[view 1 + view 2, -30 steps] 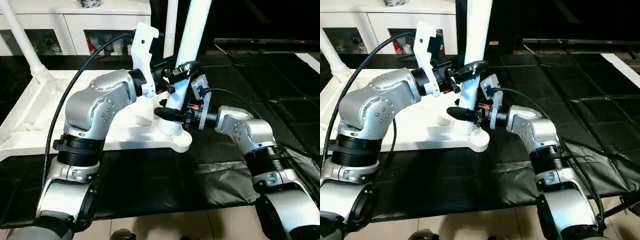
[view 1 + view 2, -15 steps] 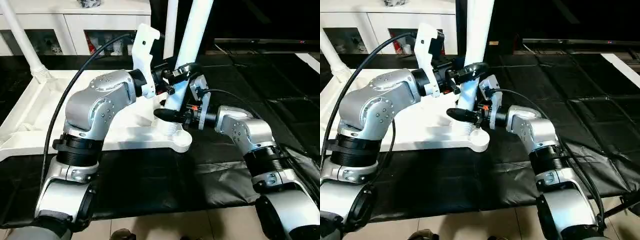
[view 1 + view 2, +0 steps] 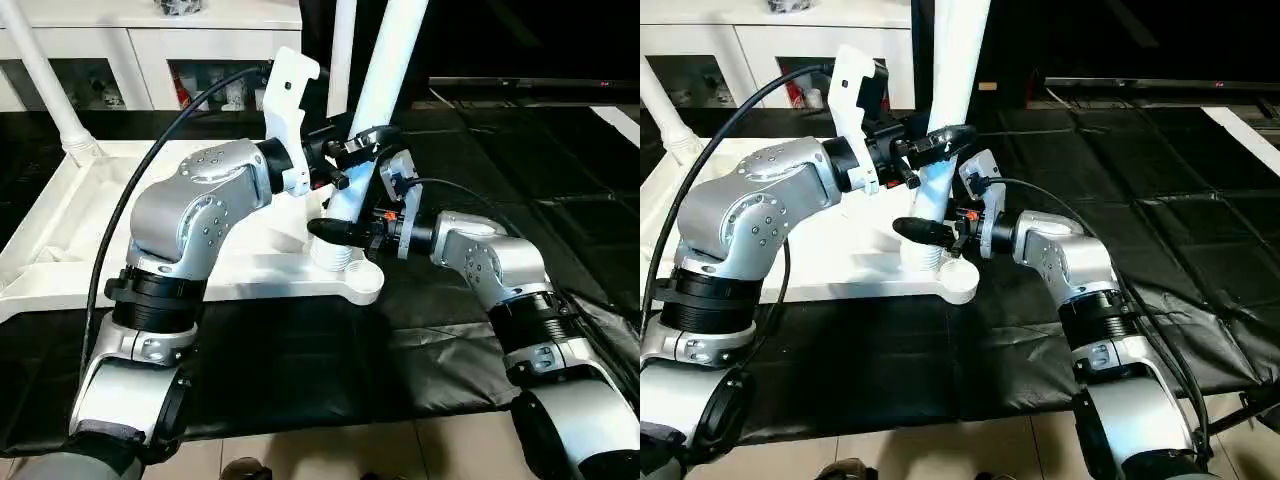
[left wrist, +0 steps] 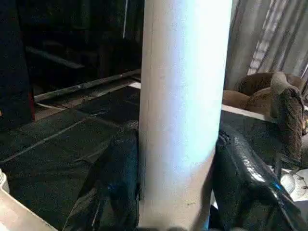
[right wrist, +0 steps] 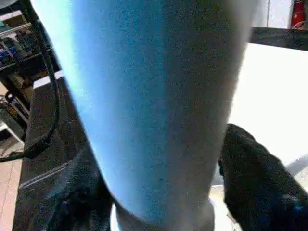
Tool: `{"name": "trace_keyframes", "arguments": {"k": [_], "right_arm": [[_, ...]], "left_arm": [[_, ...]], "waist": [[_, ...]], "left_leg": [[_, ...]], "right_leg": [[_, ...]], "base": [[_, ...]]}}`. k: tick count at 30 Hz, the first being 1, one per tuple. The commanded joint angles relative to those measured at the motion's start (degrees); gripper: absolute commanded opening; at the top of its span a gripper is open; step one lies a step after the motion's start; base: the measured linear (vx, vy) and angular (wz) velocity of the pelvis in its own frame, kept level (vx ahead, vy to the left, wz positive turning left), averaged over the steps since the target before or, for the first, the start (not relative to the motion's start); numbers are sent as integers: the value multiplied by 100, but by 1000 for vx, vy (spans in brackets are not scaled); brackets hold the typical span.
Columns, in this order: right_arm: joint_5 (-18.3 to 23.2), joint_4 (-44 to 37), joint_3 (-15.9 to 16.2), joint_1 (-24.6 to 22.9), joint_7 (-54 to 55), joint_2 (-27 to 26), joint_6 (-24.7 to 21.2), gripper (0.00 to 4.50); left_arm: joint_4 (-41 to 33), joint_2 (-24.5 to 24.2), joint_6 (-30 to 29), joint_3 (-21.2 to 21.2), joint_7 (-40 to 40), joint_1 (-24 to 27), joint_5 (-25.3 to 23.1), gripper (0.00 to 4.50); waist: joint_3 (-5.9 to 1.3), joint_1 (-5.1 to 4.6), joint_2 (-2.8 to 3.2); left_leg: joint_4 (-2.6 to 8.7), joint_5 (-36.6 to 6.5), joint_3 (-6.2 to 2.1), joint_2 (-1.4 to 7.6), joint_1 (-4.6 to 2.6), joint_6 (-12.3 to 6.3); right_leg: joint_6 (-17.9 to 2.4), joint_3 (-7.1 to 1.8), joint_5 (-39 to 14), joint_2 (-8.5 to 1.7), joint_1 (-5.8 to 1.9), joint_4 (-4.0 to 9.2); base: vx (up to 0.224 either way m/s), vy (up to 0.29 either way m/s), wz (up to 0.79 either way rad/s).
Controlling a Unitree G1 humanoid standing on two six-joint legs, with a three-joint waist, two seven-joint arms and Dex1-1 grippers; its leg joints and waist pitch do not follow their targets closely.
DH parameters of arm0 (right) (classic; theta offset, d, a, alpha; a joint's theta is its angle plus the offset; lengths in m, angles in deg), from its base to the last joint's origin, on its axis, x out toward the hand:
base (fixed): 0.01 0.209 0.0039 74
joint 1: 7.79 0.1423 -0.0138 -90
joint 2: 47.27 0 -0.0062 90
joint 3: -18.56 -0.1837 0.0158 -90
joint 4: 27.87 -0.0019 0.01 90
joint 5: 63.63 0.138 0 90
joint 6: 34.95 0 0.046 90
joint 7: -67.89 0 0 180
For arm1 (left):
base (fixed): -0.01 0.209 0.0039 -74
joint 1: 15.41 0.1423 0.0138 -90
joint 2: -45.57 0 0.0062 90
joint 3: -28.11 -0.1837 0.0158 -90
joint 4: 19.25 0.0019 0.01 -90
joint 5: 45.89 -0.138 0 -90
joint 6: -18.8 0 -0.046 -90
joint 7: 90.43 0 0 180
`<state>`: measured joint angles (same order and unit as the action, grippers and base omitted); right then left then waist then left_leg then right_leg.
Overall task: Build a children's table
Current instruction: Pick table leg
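The children's table [image 3: 60, 240] lies upside down on a black-covered floor, its ribbed underside facing up, and one long tapered leg [image 3: 385, 70] stands nearly upright at the near corner lobe, its threaded foot [image 3: 337, 255] just above or barely entering the socket [image 3: 355, 275]; another leg [image 3: 45, 80] already stands at the far left corner, and a third [image 3: 342, 40] rises behind the arms. The left tool [image 3: 360, 145] is clenched on the leg partway up, its two black fingers [image 4: 118, 187] pressed against either side of the white shaft in the left wrist view. The right tool [image 3: 345, 230] grasps the same leg lower down, close to the threads, with a dark finger [image 5: 255, 183] on each flank. The leg looks like hollow moulded plastic: probably light, stiff enough not to bend, but smooth and glossy, so it may slip or spin in the fingers when twisted. Because it tapers, a hold near the thicker base should give the firmest purchase for turning, while the higher hold serves to keep it upright and aligned. The top seems broad and light, so it may shift if the leg is pushed sideways.
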<state>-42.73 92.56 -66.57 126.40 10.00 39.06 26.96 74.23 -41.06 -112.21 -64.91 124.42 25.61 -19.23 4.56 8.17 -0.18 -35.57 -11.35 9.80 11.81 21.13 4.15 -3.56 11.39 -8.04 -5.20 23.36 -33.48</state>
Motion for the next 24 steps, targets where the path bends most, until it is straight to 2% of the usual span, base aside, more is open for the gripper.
{"name": "trace_keyframes", "arguments": {"k": [1, 2, 10, 12, 13, 14, 16, 19, 21, 24], "right_arm": [[45, -28, -109, 17, 35, -10, 19, 289], [48, -3, -120, 24, 47, -22, 24, 279], [40, 85, -150, 55, 55, -13, -14, 215], [97, 95, -218, 64, 100, -36, -80, 208], [120, 101, -248, 68, 114, -52, -83, 206], [117, 116, -253, 72, 127, -57, -83, 205], [93, 120, -247, 59, 147, -68, 8, 204], [125, 43, -351, 9, 346, -182, 233, 201], [136, 19, -418, 3, 480, -230, 290, 200], [157, -13, -491, 4, 654, -285, 323, 199]], "left_arm": [[-205, 14, -33, 37, 51, -16, 86, 182], [-214, 21, -51, 50, 47, -16, 105, 182], [-285, 30, -68, 76, 29, -29, 135, 182], [-335, 99, -134, 181, 110, -51, 344, 182], [-352, 119, -143, 219, 148, -60, 415, 238], [-372, 151, -155, 269, 172, -71, 496, 252], [-422, 206, -222, 354, 208, -87, 660, 255], [-607, 244, -332, 419, 383, -75, 953, 288], [-664, 267, -345, 442, 417, -64, 1014, 298], [-775, 343, -508, 583, 482, -55, 1302, 301]], "waist": [[-578, -6, -61], [-577, -10, -76], [-578, -7, -77], [-577, -10, -73], [-577, -7, -68], [-575, -10, -62], [-581, 0, -64], [-586, -6, -32], [-579, -13, -47], [-582, 2, -3]], "left_leg": [[368, -301, -80, 247, -37, -196], [366, -309, -78, 241, -31, -192], [368, -281, -80, 243, -29, -200], [366, -282, -77, 243, -27, -196], [368, -297, -78, 245, -33, -193], [365, -317, -76, 241, -31, -187], [363, -317, -77, 245, -32, -174], [367, -338, -86, 265, -35, -169], [377, -344, -88, 268, -44, -142], [376, -336, -78, 272, -62, -101]], "right_leg": [[-180, -483, -1828, -508, -412, 365], [-176, -483, -1849, -509, -417, 365], [-145, -483, -1847, -509, -415, 365], [-153, -484, -1856, -513, -416, 366], [-155, -482, -1873, -516, -414, 371], [-156, -480, -1900, -515, -416, 376], [-191, -481, -1876, -522, -418, 369], [-258, -485, -1778, -522, -409, 351], [-290, -490, -1769, -527, -407, 353], [-400, -506, -1690, -524, -405, 342]], "base": [[0, 0, 0], [0, 0, 0], [0, 0, 0], [0, 0, 0], [0, 0, 0], [0, 0, 0], [0, 0, 0], [0, 0, 0], [0, 0, 0], [0, 0, 0]]}}
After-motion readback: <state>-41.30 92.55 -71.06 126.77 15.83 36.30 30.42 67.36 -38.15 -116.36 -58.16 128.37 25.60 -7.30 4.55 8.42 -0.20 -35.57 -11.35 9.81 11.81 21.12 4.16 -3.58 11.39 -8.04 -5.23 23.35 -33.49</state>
